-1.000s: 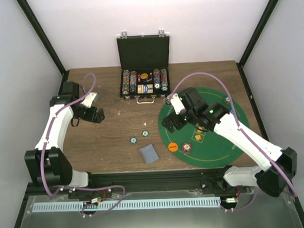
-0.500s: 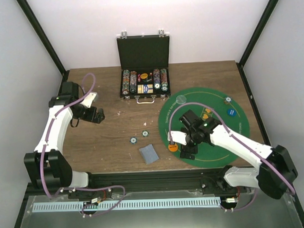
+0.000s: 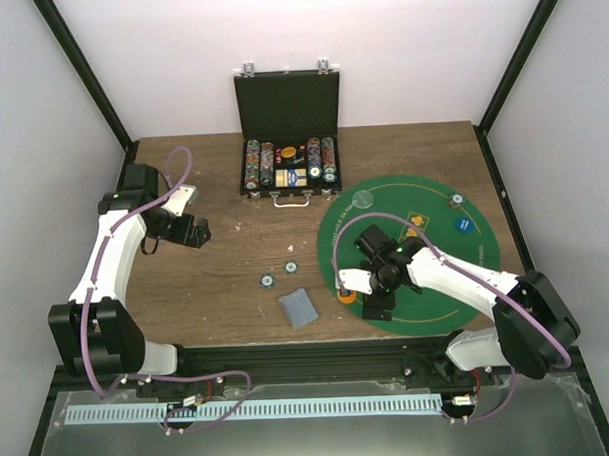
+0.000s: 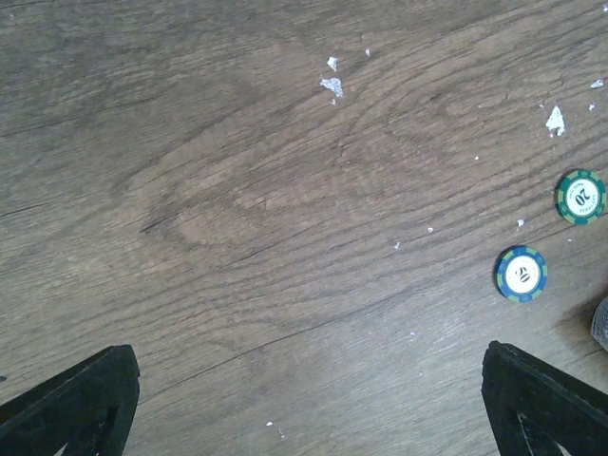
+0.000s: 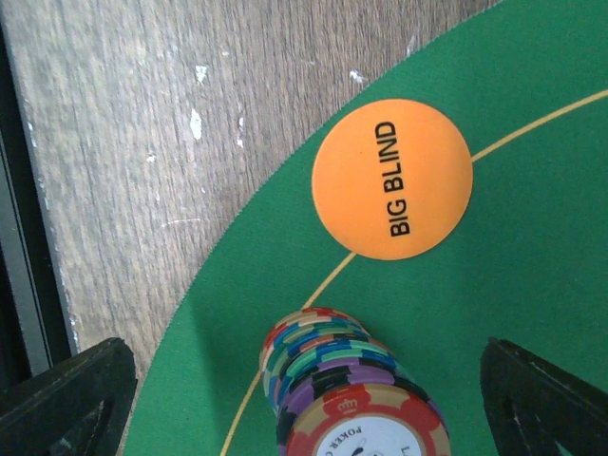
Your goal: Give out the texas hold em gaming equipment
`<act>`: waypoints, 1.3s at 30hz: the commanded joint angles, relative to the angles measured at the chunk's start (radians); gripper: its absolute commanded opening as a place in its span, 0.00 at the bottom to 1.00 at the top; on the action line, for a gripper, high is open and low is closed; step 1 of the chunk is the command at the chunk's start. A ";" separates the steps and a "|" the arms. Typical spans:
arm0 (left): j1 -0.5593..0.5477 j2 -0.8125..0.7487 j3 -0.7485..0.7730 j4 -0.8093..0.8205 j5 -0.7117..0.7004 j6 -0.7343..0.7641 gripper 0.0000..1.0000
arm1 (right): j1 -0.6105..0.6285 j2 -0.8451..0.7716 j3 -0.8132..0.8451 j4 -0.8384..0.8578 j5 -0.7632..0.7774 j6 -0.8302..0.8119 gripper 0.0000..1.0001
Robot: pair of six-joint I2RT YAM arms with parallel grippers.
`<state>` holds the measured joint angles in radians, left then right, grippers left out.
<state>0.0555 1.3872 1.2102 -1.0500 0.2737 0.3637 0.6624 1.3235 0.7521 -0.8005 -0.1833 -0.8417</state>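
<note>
1. Orange and printed BIG BLIND, a button disc (image 5: pixel 392 179) lies flat on the green felt mat (image 5: pixel 532 114), close to the curved edge where the wooden table (image 5: pixel 123 142) begins.
2. My right gripper (image 5: pixel 304 347) hangs over that part of the mat, its fingers (image 5: pixel 71 394) spread wide and touching nothing.
3. Between those fingers stands a chip stack (image 5: pixel 347 380), striped red, teal, purple and black, with a red-rimmed chip on top. It sits just beside the button disc, with a gap to each finger.
4. My left gripper (image 4: pixel 306 356) hovers over bare wood on the left of the table, its fingers (image 4: pixel 541 399) likewise wide apart and holding nothing.
5. To its right two loose chips lie flat on the wood: a green-rimmed chip (image 4: pixel 580 197) marked 20 and a blue-rimmed chip (image 4: pixel 521 274), near each other but apart.
6. Seen from above, a small pile of grey-blue cards (image 3: pixel 298 307) lies on the wood between those chips and the table's near edge.
7. On the mat's far part lie a blue disc (image 3: pixel 462 223) and a clear disc (image 3: pixel 363 198), well apart.
8. At the back a black case (image 3: pixel 288 138) stands open, rows of chips in its tray.
</note>
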 commanded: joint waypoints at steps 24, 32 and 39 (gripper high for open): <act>0.000 0.006 0.015 -0.004 0.008 0.020 1.00 | -0.047 0.055 -0.074 0.118 0.039 -0.102 0.57; 0.000 0.008 0.020 -0.005 0.010 0.018 1.00 | -0.037 0.024 -0.092 0.089 0.027 -0.115 0.33; 0.000 0.000 0.018 -0.010 0.011 0.020 1.00 | -0.017 0.030 -0.072 0.082 0.050 -0.099 0.55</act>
<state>0.0555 1.3972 1.2102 -1.0500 0.2737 0.3714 0.6327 1.3586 0.6716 -0.6979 -0.1474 -0.9474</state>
